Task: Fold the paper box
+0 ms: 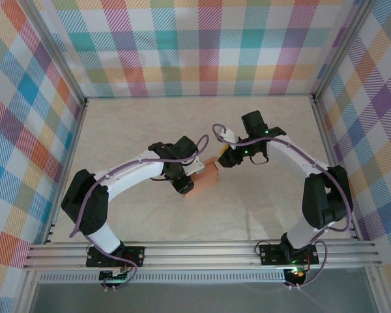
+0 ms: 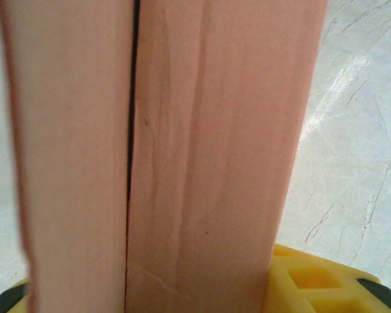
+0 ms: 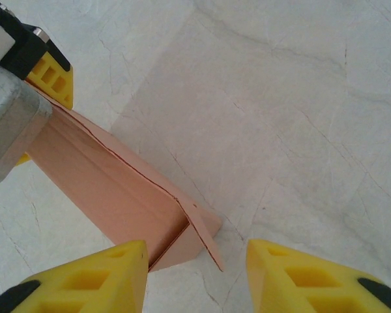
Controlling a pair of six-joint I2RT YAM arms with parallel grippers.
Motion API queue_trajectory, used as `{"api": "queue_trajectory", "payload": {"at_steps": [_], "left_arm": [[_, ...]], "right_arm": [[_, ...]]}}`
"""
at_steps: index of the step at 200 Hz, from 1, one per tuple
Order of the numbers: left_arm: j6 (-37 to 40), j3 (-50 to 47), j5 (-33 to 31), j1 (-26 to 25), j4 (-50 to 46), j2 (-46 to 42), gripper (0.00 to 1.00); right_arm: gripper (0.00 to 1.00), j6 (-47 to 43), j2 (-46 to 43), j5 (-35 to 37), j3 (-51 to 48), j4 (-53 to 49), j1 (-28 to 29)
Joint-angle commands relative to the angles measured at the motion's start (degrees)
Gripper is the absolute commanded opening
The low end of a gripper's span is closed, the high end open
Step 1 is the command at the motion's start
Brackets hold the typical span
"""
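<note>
Over the table, left gripper clamps the paper box; right gripper gapes.

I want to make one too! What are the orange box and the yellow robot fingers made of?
The paper box looks like thin matte cardboard: sharp creases, thin cut edges, a flap bent out. The yellow fingers look like moulded plastic, maybe rubbery: smooth, with square hollows.

My left arm and right arm are white shells between chunky black joints, each trailed by a looping purple cable. Both bolt onto black base plates. My jaws end in yellow moulded fingers with square pockets and black tips; green lights dot my right wrist.
</note>
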Motion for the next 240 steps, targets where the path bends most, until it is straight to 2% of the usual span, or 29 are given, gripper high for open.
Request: {"api": "queue_trajectory", "payload": {"at_steps": [1,44,82,98,110,127,187,201,227,240], "left_arm": [[1.0,-2.3,0.6,0.3,-0.2,4.7,0.43],[1.1,-2.3,0.7,0.3,-0.2,4.8,0.43],[1.2,-2.3,0.7,0.4,-0.4,5.0,0.43],[1.2,-2.1,0.7,0.4,-0.6,5.0,0.43],[1.1,-2.1,0.8,0.4,-0.6,5.0,0.43],[1.1,-2.1,0.9,0.3,-0.5,5.1,0.43],[0.9,-2.3,1.0,0.3,-0.7,5.0,0.43],[0.7,-2.4,1.0,0.3,-0.6,4.8,0.43],[-0.3,-2.7,0.1,0.3,0.1,4.4,0.43],[-0.5,-2.9,-0.5,0.4,0.3,4.4,0.43]], "right_arm": [[0.43,-3.1,1.8,-3.7,2.8,-3.3,-0.1],[0.31,-3.8,4.9,-4.6,5.3,-6.6,-0.1],[0.11,-4.0,6.3,-5.2,7.2,-9.4,-0.2],[0.11,-3.8,5.8,-4.8,7.1,-9.6,-0.1],[0.20,-3.5,5.2,-4.6,6.9,-9.5,0.1],[0.20,-2.8,4.2,-4.6,6.2,-8.2,0.3],[0.00,-1.3,4.4,-2.3,6.6,-8.5,1.3],[0.00,2.3,3.1,0.4,5.5,-5.6,1.6],[0.00,15.8,0.2,9.3,2.8,-0.8,2.3],[0.00,19.5,-2.4,12.2,-0.2,1.7,3.6]]}}
